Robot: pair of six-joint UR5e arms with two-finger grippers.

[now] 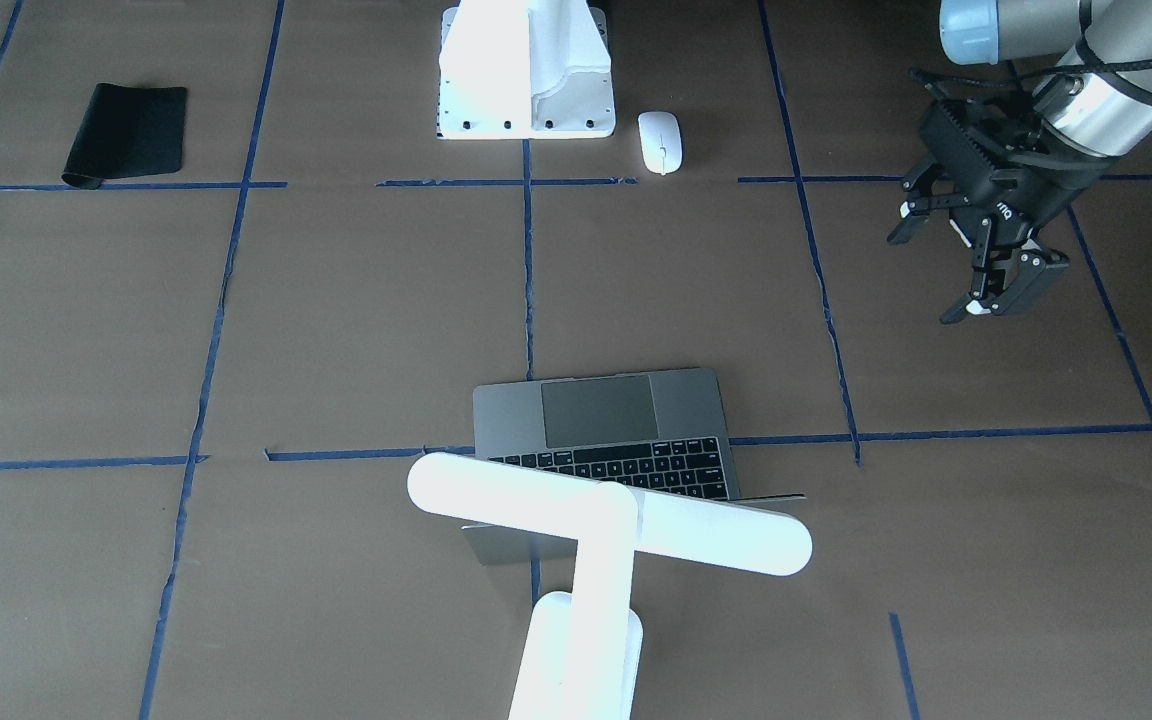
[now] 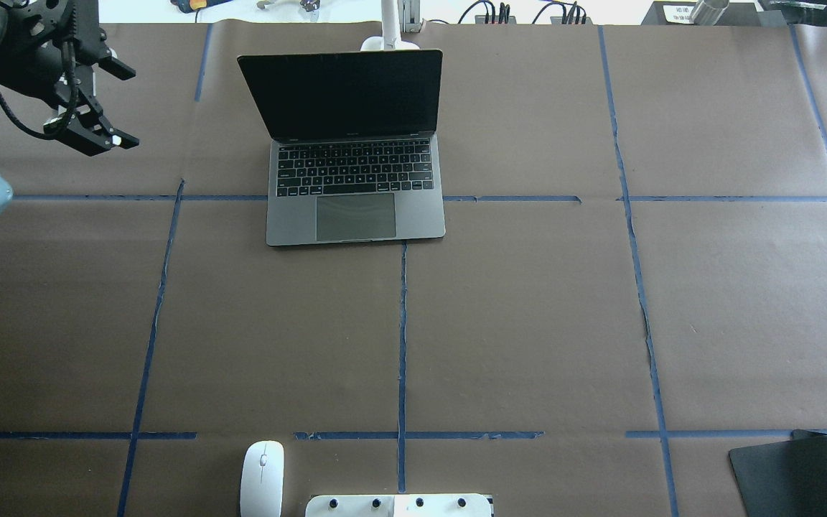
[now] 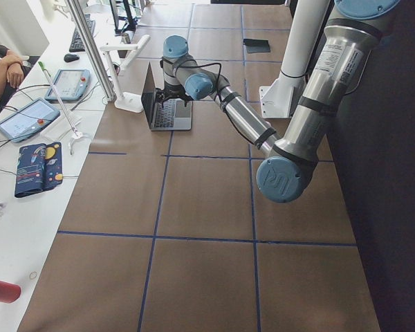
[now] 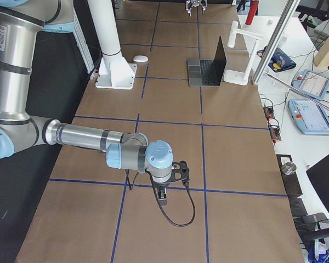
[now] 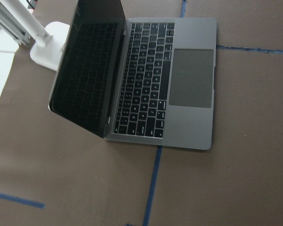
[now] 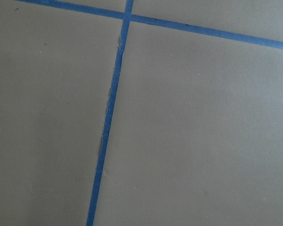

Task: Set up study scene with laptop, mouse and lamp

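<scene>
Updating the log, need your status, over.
Left gripper open, empty; right gripper open, empty. Laptop open, lamp behind it. Mouse by mount, unobstructed.

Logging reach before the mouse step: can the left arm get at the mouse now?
Probably yes: the left gripper is open and empty, bare table lies between it and the mouse, though the white mount stands close beside the mouse.

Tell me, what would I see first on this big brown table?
The open grey laptop with its dark screen stands out, on the side of the table far from the robot. The bright white lamp stands just behind its screen. The left gripper hangs open in the air off to the robot's left of the laptop, and a little white mouse lies near the robot's base.
</scene>
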